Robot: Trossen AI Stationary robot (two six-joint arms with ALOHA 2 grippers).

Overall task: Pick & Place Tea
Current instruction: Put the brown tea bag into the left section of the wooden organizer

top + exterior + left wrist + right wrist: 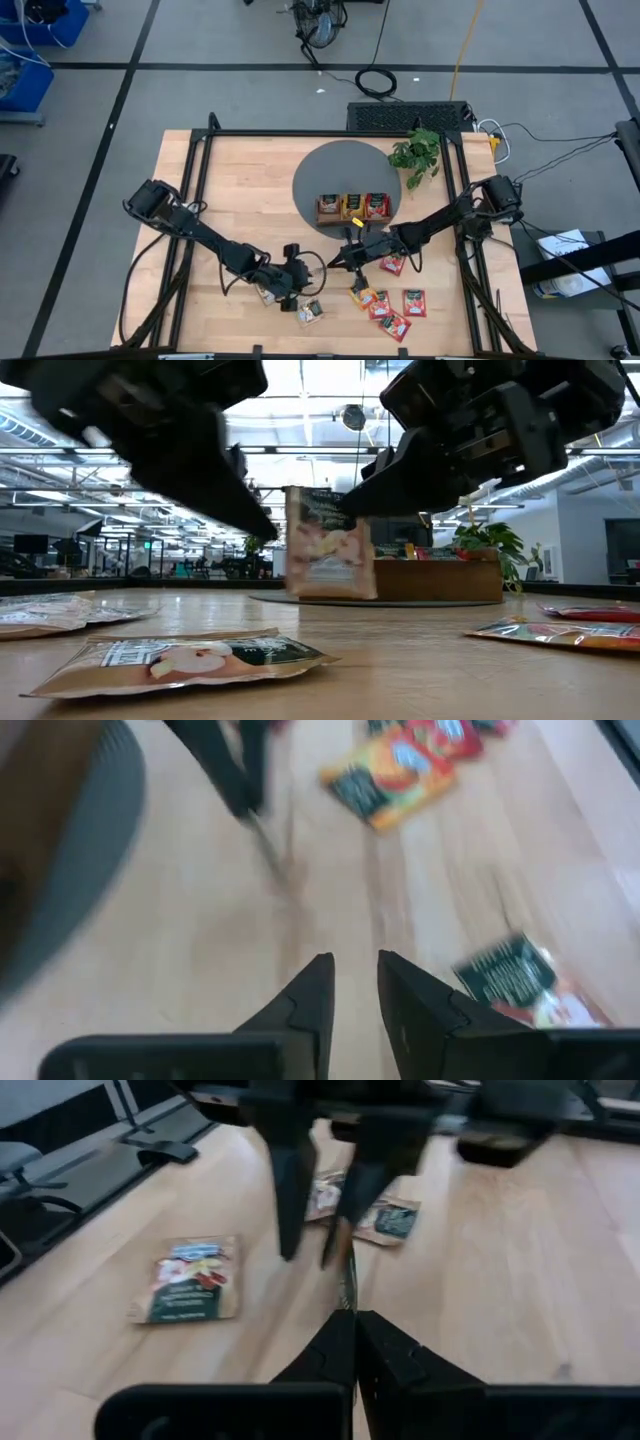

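Both claws meet above the surface's middle. The right claw [352, 1320] is pinched on a pale tea sachet [328, 544] held upright in the air, while the left claw [355, 975] stands slightly parted just beside it.

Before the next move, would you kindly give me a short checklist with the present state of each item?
1. Right gripper has its fingers shut on the beige sachet: ok.
2. Left gripper has let go, fingers apart with nothing between them: ok.
3. Sachet hangs upright, clear of the table: ok.
4. Left gripper is well away from the sachet: not ok, it stands close beside it.
5. Tray has room in the matching compartment: cannot tell.
6. Loose sachets lie off the path to the tray: ok.
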